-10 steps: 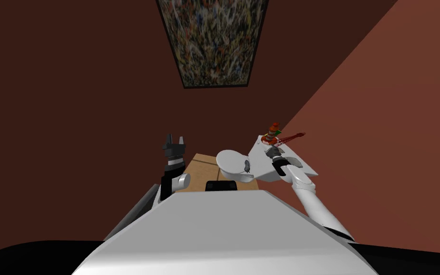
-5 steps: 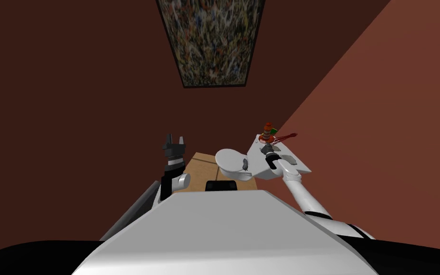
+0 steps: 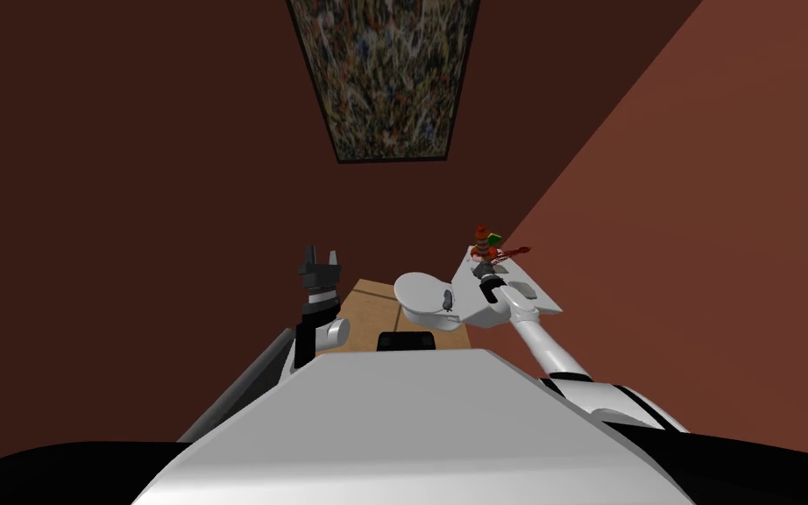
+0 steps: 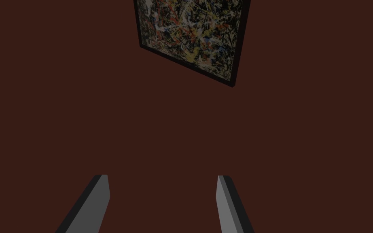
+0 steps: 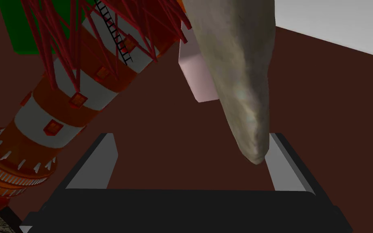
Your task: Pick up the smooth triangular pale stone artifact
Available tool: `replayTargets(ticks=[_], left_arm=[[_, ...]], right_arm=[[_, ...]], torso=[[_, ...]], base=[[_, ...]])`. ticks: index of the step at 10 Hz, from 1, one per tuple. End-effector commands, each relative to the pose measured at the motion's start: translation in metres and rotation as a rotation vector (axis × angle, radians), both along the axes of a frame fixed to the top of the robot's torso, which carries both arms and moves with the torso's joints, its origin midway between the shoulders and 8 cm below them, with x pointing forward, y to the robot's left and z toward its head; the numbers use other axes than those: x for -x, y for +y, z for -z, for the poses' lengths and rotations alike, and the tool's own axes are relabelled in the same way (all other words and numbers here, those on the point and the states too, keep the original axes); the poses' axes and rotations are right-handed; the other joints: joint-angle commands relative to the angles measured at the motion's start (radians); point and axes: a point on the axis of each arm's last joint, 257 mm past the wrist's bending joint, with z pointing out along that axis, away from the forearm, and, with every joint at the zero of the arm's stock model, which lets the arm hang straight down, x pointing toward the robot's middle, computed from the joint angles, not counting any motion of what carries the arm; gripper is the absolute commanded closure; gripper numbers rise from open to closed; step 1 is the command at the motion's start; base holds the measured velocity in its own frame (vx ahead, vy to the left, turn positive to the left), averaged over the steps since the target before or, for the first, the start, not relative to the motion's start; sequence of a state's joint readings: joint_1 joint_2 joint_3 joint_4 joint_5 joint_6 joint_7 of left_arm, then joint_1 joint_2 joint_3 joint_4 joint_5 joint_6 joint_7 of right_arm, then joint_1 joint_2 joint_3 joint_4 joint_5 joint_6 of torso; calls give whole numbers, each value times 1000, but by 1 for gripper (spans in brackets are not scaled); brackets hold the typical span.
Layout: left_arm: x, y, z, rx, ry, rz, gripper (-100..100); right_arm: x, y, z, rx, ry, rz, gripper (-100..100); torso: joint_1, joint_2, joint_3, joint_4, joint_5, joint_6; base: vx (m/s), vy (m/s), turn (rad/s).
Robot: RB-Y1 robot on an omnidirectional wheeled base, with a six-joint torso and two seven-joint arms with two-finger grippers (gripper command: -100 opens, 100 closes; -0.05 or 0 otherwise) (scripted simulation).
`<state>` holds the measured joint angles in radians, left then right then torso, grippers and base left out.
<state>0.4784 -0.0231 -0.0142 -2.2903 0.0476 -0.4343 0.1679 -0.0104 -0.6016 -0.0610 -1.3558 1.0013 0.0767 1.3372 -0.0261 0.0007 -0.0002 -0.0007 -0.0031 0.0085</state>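
Dark red-brown wall is filling the background ahead of my right hand. On that hand the right jaws [image 5: 191,137] are standing wide open and gripping nothing. The stone [image 5: 238,73], pale and tapering, is sitting between the fingers [image 5: 98,162], its narrow tip almost touching one of them and well apart from the other.

Over the last second I have been stretching this arm out along the white bench [image 3: 538,302], so the hand is now closer to the cluster at its far end. I am judging the approach nearly done, though the jaws are wanting centring before they close.

A pink block [image 5: 196,77] is peeking out just behind the stone, and a red-and-white tower [image 5: 80,93] is standing near, a green box [image 5: 24,32] beyond it.

For containers, I am seeing one white basin [image 3: 420,294] beside the bench, with a small grey thing [image 3: 448,301] lying on it.

The left jaws [image 4: 162,176] are hanging open and empty, raised at my left.
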Motion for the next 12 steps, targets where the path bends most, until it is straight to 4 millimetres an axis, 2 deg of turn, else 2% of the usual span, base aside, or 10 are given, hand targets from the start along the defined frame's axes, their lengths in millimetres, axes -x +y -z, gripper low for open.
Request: replayTargets(ticks=[1,4,5,6,8,9,10,12], left_arm=[[0,0,0,0,0,0,0],[0,0,0,0,0,0,0],[0,0,0,0,0,0,0],[0,0,0,0,0,0,0],[0,0,0,0,0,0,0],[0,0,0,0,0,0,0],[0,0,0,0,0,0,0],[0,0,0,0,0,0,0]], right_arm=[[-16,11,-12,-5,-18,-2,-100],[-14,26,7,6,20,-6,-100],[-29,24,-5,-4,5,9,-100],[-36,34,-9,-2,0,5,-100],[-35,47,6,11,30,-2,-100],[-44,41,1,3,31,26,-100],[-51,51,-3,14,27,20,-100],[-52,65,5,28,44,6,-100]], torso=[[0,0,0,0,0,0],[3,0,0,0,0,0],[4,-2,-1,0,0,0],[2,2,1,0,0,0],[0,2,1,0,0,1],[2,-1,0,0,0,1],[-1,2,1,0,0,0],[1,1,1,0,0,1]], base=[[-95,-88,33],[-28,-19,-2],[-80,-42,32],[-103,-79,25],[-29,-41,1],[-74,-82,26],[-93,-94,27],[-26,-19,-1]])
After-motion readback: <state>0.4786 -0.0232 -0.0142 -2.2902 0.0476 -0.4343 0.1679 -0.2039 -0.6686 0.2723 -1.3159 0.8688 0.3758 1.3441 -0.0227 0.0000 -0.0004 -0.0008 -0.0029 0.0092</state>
